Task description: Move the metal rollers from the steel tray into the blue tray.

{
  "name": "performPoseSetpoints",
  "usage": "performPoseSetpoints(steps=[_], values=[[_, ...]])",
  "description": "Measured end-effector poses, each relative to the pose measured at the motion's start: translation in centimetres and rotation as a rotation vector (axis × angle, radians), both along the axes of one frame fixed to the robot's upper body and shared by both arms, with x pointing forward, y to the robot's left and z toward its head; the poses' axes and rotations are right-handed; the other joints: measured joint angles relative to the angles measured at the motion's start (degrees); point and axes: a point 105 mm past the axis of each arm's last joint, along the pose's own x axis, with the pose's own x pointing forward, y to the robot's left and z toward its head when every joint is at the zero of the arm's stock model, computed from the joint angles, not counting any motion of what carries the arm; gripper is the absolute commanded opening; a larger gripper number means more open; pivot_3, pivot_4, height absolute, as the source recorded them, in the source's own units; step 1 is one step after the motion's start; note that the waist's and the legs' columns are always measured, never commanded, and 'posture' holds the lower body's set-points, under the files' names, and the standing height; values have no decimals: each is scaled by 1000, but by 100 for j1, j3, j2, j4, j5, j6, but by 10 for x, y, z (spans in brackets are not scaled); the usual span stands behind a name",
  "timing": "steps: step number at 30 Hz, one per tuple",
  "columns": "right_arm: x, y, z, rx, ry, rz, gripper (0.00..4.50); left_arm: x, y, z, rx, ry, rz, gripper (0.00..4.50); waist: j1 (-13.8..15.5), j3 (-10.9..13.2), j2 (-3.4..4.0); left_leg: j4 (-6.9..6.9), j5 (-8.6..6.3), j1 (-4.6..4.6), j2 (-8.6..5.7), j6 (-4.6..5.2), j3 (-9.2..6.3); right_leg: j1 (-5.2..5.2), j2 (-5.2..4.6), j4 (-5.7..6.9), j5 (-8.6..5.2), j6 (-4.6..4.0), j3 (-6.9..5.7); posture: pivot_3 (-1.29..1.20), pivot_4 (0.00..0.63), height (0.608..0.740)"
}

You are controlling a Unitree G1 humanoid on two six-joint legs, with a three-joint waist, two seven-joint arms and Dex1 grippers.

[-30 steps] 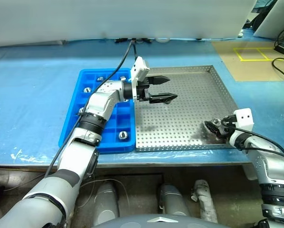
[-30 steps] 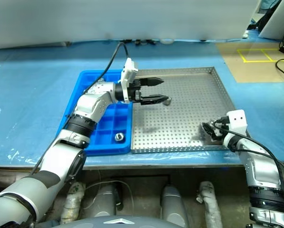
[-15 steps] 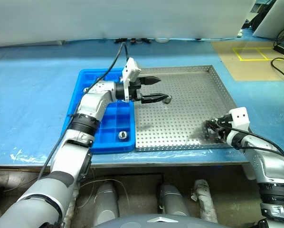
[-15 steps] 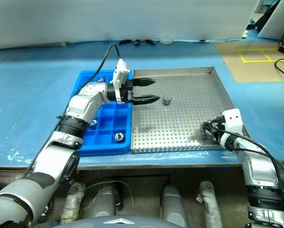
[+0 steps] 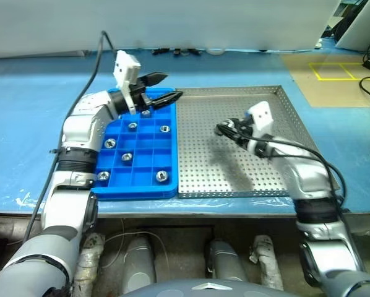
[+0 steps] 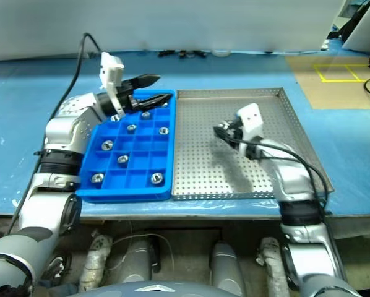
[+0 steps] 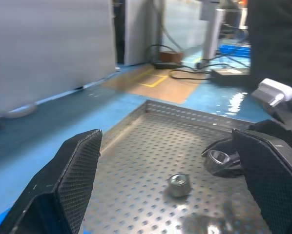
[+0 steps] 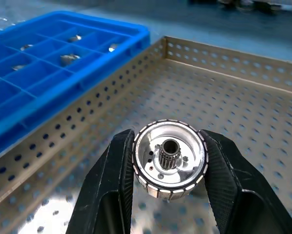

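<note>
My right gripper [image 5: 224, 129] hangs over the middle of the steel tray [image 5: 278, 117], shut on a metal roller [image 8: 169, 160]. The roller is shiny, with a toothed central hole, and sits squarely between both fingers. Another roller [image 7: 179, 184] lies loose on the perforated steel beside it. The blue tray [image 5: 111, 162] lies left of the steel tray, with several rollers in its compartments, such as one at the near edge [image 5: 161, 176]. My left gripper [image 5: 171, 86] is open and empty above the blue tray's far end, pointing toward the steel tray.
Both trays lie on a blue-covered table whose front edge [image 5: 172, 207] runs just below them. A brown board with yellow tape [image 5: 327, 74] lies at the far right. Cables [image 5: 185, 51] run along the table's far edge by a white panel.
My right gripper shut on a roller at the steel tray's near right corner, then carried it up and left to mid-tray. My left arm swung left from over the steel tray to the blue tray.
</note>
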Motion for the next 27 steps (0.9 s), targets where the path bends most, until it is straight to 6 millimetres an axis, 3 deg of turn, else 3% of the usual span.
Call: performPoseSetpoints(steps=[3,7,10,13,17,20,27], values=[[12,29,4,18,-7,69,1623,-3,19,-2,1,3,75,4500,44,1,0,-8,4,-5,2,-6,-3,-5,-1,0,0,0,-4,-8,150,740],[16,85,11,55,-19,223,1623,-13,47,-10,16,21,188,4500,103,1,1,-33,13,-7,4,-22,-12,-12,-1,0,-1,-2,-15,69,150,740],[11,122,15,67,-30,328,1623,-28,63,-31,33,78,240,4500,172,2,2,-50,20,-8,10,-36,-19,-18,1,2,-5,-7,-18,103,150,740],[5,145,14,62,-37,405,1623,-45,79,-54,47,157,294,4500,277,4,-2,-56,23,-17,17,-42,-29,-19,5,3,-7,-12,-32,134,150,740],[0,154,10,62,-28,455,1623,-67,106,-67,65,215,360,4500,383,6,-5,-59,29,-19,17,-52,-35,-18,3,8,-8,-11,-47,146,150,740],[-2,158,9,66,-28,472,1623,-76,115,-67,78,226,382,4500,432,6,-5,-59,35,-7,16,-62,-38,-17,4,18,-8,-10,-44,152,150,740],[-2,158,4,66,-16,471,1623,-82,116,-69,86,249,371,4500,477,6,-7,-65,45,-1,15,-81,-40,-41,9,59,-7,-10,-15,121,150,740]])
